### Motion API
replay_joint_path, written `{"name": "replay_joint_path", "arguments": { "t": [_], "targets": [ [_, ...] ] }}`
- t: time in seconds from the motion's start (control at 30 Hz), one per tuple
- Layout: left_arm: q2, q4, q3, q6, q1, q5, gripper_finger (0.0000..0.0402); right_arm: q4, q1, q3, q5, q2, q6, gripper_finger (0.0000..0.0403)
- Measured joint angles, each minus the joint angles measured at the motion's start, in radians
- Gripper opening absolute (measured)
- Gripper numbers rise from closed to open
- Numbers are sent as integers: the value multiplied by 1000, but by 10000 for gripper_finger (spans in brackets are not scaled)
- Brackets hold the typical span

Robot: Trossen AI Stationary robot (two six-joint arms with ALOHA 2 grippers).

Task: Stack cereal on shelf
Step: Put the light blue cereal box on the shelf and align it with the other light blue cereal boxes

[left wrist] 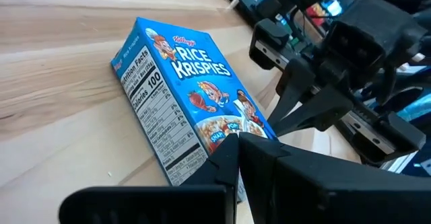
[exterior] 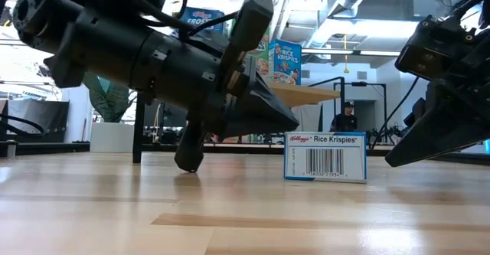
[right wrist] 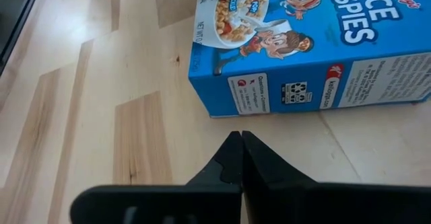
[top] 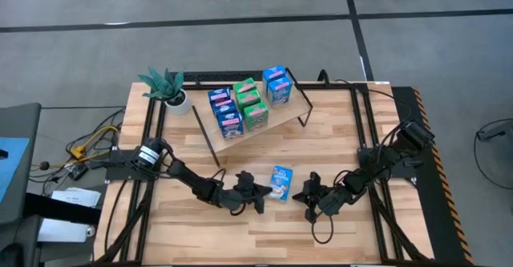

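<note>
Wood bench (top: 337,151), plank top, black rails along both sides. Shelf (top: 276,116) at the far middle: light board tilted on thin black rod legs. Left arm (top: 172,171) reaches in from the left edge, right arm (top: 385,159) from the right edge, both low over the near half of the bench.

Boxes on shelf: three blue (top: 224,111) on its left part, three green (top: 252,107) in the middle, two blue (top: 278,85) on its right end, packed close, fronts up. In the low view three of them show behind the left arm, standing on the board.

Potted plant (top: 170,88) just left of the shelf, white pot, on the bench.

Loose box (top: 280,182), blue Rice Krispies, lies flat on the bench near the front, front face up, between the two claws. Low view: barcode end faces the camera. Not held.

Left claw (top: 258,193) closed, empty, tips just beside the loose box's left side; wrist view has the tips right at the box's near corner, contact unclear. Right claw (top: 303,195) closed, empty, just right of the box; wrist view shows the tips pressed together, a strip of bare wood between them and the box's side.

Person (exterior: 347,117) far back in the room, low view.
</note>
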Motion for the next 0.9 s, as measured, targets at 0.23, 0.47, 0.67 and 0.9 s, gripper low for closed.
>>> {"name": "replay_joint_path", "arguments": {
  "t": [0.23, 0.47, 0.67, 0.9],
  "targets": [
    [0, -45, 0, -39, -9, -20, 0, 0, 0, 0, 0, 0, -1, 17],
    [-4, -100, 1, -57, 5, 23, 0, 1, 0, 1, 0, 0, -1, 17],
    [-2, -116, 2, -79, 8, 30, 0, 1, 0, 1, -15, -1, -1, 17],
    [-87, -473, 65, -125, 7, 19, 0, 1, 0, 1, -18, -1, -2, 17]
  ]
}}
